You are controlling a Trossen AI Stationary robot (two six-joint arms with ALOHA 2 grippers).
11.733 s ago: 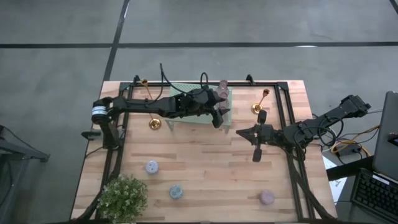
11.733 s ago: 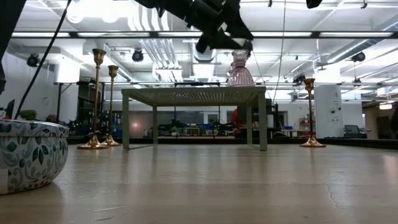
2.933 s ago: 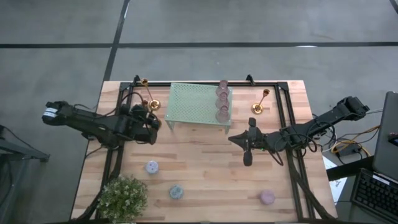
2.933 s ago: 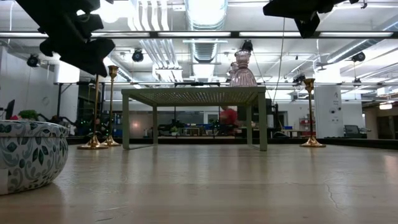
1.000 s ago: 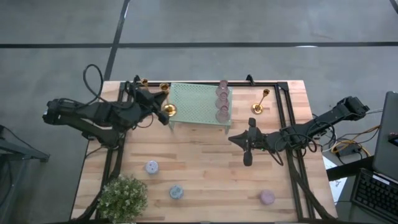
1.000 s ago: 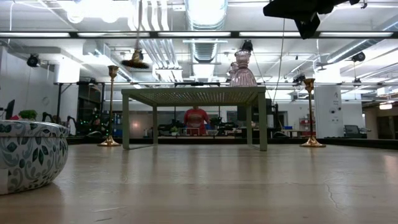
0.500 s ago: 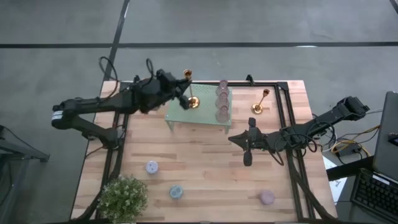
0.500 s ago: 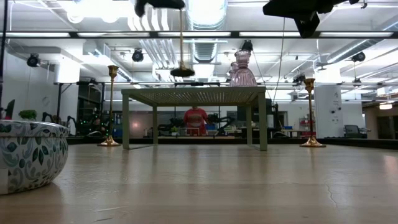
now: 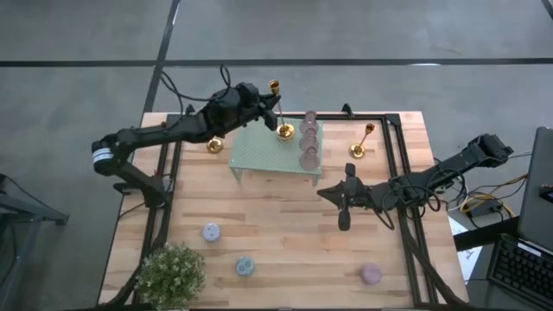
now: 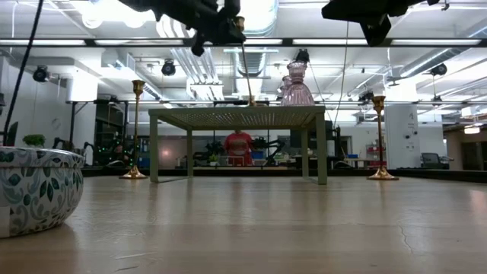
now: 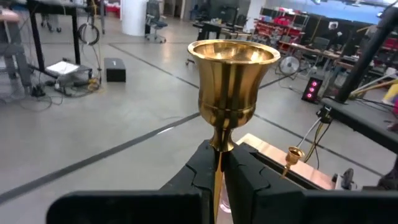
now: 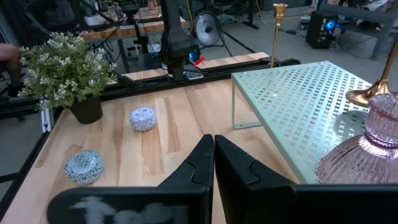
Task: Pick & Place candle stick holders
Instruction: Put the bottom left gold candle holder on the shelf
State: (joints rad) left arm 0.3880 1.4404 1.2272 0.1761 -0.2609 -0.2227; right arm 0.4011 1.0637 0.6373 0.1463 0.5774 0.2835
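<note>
High view showed the left claw (image 9: pixel 259 108) pinching a gold candlestick (image 9: pixel 280 112) by its thin stem, above the green rack (image 9: pixel 263 155) near the pink glass holders (image 9: pixel 307 142). In the low view the candlestick (image 10: pixel 246 72) stood nearly upright, long axis vertical, cup up and round base down at the rack top; whether it touched was unclear. To place it well, I judged the arm should lower straight down, keep the stem vertical, settle the base flat clear of the pink holders, and only then release. The right claw (image 9: pixel 344 203) waited over the surface (image 9: pixel 285 233), fingers pressed together, holding nothing.
</note>
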